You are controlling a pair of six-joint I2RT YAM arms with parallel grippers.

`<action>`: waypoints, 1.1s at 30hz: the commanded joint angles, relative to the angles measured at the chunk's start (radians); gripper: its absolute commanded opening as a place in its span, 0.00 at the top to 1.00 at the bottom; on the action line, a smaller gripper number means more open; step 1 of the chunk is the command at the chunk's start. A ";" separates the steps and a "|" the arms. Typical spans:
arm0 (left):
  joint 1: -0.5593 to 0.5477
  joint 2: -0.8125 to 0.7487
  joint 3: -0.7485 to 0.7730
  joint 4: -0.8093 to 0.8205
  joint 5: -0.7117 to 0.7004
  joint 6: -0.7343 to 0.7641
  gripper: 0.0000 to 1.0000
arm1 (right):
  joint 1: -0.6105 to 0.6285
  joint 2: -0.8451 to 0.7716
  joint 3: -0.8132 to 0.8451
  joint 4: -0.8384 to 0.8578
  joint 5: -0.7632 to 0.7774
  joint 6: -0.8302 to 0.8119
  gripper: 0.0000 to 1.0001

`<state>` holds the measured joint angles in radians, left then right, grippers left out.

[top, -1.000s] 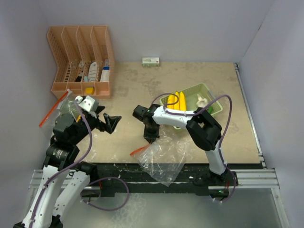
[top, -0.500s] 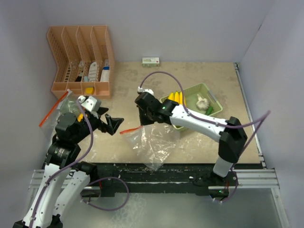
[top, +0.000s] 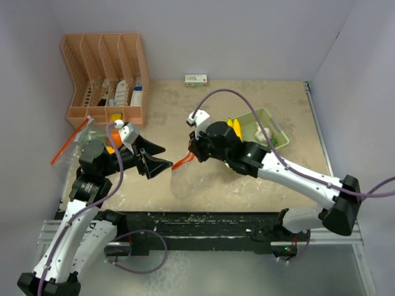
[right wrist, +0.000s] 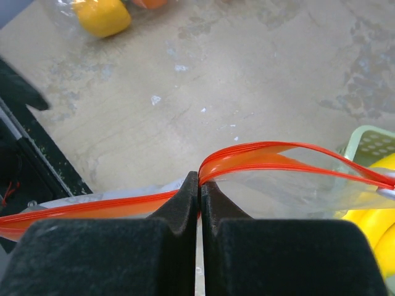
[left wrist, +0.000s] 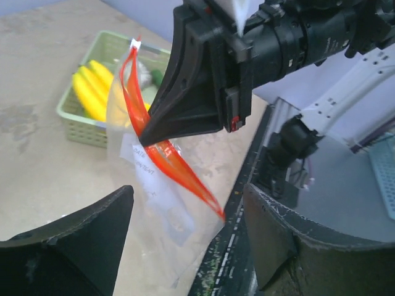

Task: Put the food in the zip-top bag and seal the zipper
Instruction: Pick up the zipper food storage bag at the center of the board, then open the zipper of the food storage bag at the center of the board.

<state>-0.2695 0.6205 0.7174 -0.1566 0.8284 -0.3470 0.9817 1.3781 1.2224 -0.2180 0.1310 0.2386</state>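
Pinching the red zipper strip [right wrist: 271,154] flat between its black, wedge-shaped foam pads, the right gripper [right wrist: 199,182] holds the zip-top bag [top: 185,180] up off the table [top: 247,92], jaws closed with only the thin plastic between them. The bag is clear, crinkled film with a faint printed panel, and its mouth gapes: the two glossy red ribs bow apart into a lens shape on one side of the pinch and run together on the other. Its lower end hangs down to the tabletop near the front edge.

The left gripper [left wrist: 188,234] faces the bag with its broad, matte black fingers spread wide and nothing between them.

Smooth, curved yellow bananas [left wrist: 92,86] lie in the pale green, lattice-walled tray [top: 281,132] just behind the bag, beside a knobbly white bulb [top: 262,131]. A round orange piece [top: 115,131] and a yellow piece [right wrist: 102,15] sit by the left arm within a second clear bag [top: 74,145].

The table is mottled beige, stone-like. A peach, slotted plastic organizer [top: 105,74] stands at the back left, and a small box [top: 195,79] sits against the rear wall.
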 commanded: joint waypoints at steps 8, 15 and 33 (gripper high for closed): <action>0.002 0.118 -0.013 0.218 0.248 -0.254 0.30 | -0.002 -0.169 -0.051 0.202 -0.114 -0.231 1.00; 0.002 0.100 0.005 0.238 0.219 -0.310 0.26 | -0.002 -0.108 0.009 0.218 -0.153 -0.242 1.00; 0.001 0.223 -0.081 0.433 0.153 -0.340 0.33 | -0.002 -0.115 0.028 0.251 -0.349 -0.219 1.00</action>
<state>-0.2695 0.8326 0.6441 0.1791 0.9863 -0.6720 0.9813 1.2774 1.2022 -0.0368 -0.1764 0.0196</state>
